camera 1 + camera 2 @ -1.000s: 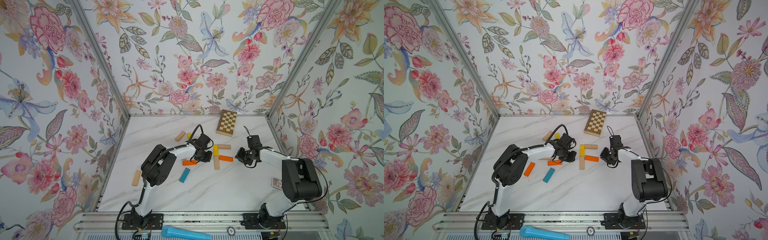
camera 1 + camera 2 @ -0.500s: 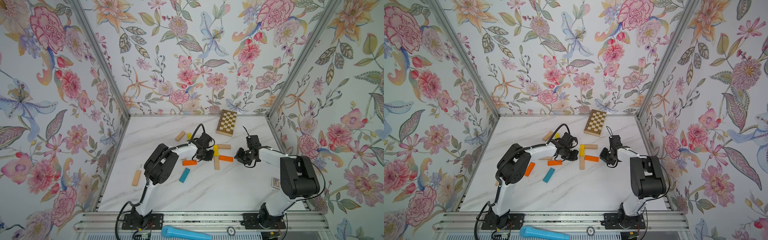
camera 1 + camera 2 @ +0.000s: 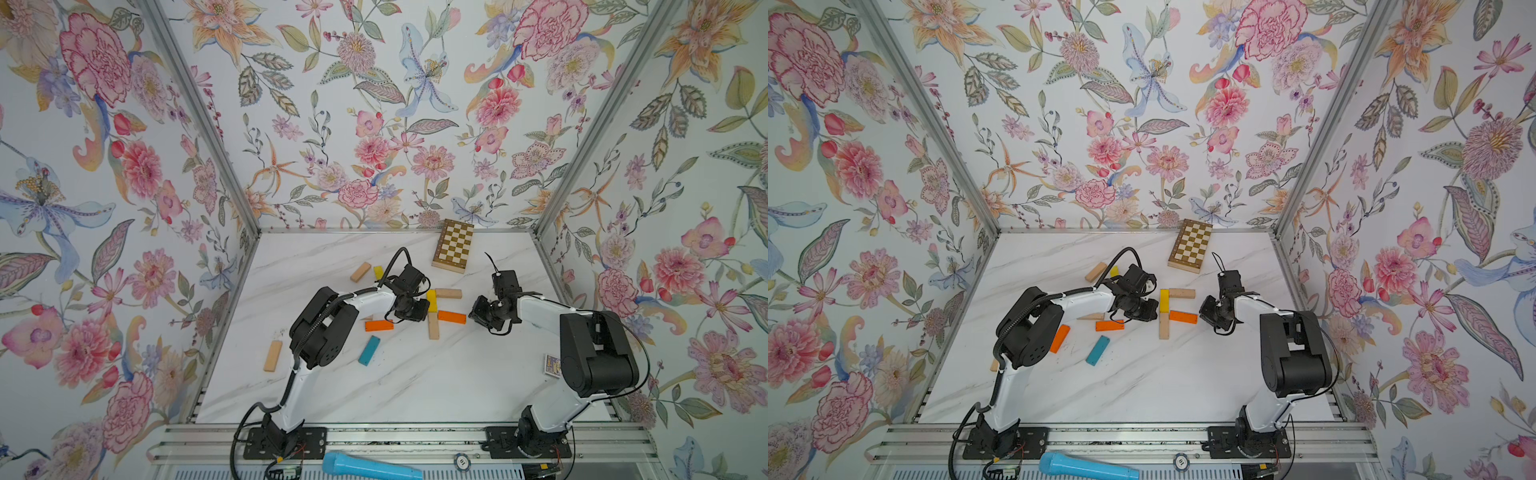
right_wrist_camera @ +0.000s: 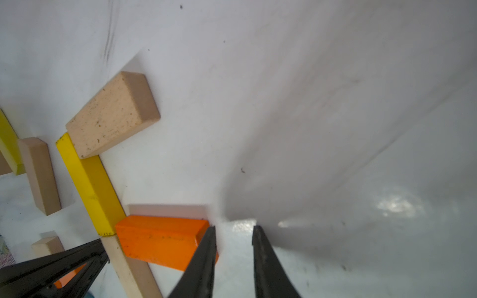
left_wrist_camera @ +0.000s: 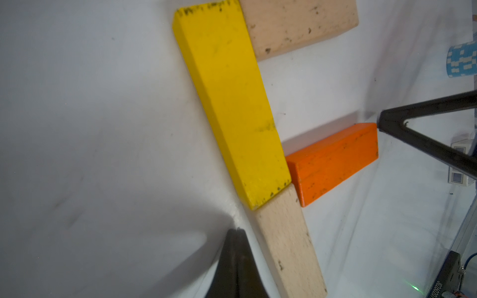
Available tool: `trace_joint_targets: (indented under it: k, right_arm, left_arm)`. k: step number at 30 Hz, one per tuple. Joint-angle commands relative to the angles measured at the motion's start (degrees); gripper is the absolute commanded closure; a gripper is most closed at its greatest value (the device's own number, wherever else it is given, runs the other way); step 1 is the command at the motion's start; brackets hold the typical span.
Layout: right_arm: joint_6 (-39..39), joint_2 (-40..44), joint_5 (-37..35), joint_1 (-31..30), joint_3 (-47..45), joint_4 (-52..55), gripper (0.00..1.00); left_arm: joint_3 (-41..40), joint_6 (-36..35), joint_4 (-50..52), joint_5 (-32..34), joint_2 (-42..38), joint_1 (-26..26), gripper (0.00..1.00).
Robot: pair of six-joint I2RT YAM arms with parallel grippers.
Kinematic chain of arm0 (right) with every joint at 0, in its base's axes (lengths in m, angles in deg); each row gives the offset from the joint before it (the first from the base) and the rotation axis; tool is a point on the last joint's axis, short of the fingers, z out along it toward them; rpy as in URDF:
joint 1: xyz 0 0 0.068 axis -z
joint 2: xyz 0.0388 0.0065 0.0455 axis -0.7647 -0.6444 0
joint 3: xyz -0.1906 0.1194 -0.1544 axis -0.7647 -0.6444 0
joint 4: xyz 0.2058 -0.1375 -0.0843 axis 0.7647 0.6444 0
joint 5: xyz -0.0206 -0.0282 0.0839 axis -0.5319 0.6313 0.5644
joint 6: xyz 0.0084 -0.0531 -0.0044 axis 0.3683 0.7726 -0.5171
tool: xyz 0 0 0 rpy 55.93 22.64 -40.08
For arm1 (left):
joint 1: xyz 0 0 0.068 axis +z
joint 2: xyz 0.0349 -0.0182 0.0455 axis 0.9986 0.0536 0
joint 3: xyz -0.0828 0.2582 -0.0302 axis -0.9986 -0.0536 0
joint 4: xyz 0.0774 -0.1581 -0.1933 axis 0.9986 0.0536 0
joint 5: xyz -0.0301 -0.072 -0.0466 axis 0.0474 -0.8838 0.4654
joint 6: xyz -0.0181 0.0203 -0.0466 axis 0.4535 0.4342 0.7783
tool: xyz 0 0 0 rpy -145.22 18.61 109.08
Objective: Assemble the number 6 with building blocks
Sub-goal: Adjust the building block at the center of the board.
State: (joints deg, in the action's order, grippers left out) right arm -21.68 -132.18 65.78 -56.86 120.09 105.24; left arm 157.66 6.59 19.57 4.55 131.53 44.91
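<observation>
A loose beige block point(image 3: 273, 356) is laid near the left edge, lengthwise toward the back wall. The left arm is folded at the elbow and stretched low over the marble table point(image 3: 415, 386); the left gripper point(image 5: 236, 231) is closed on nothing, its tips just beside the lower beige block point(image 5: 289, 247). A slanted teal block point(image 3: 369, 350) is seen nearby. At the centre the yellow block point(image 3: 432, 300) and lower beige block are laid end to end, front to back; the upper beige block point(image 3: 449, 293) and orange block point(image 3: 451, 317) are pointed rightward from them. The right arm is bent inward; the right gripper point(image 4: 233, 229) is parted a little and empty, one fingertip point(image 4: 206, 247) at the orange block's free end. Open marble is found toward the front rail
</observation>
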Motion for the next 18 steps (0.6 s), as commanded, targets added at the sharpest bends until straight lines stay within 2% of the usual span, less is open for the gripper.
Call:
trace_joint_targets:
  k: [1, 18]
  right_arm:
    - [1.01, -0.57, -1.10, 0.14, -0.88, 2.93, 0.73]
    - [1.02, 0.18, -1.55, -0.39, -1.41, 4.05, 0.73]
  left_arm:
    - [0.25, -0.04, 0.90, -0.46, 1.84, -0.32, 1.00]
    - [2.15, -0.04, 4.67, 2.16, 2.97, -0.41, 1.00]
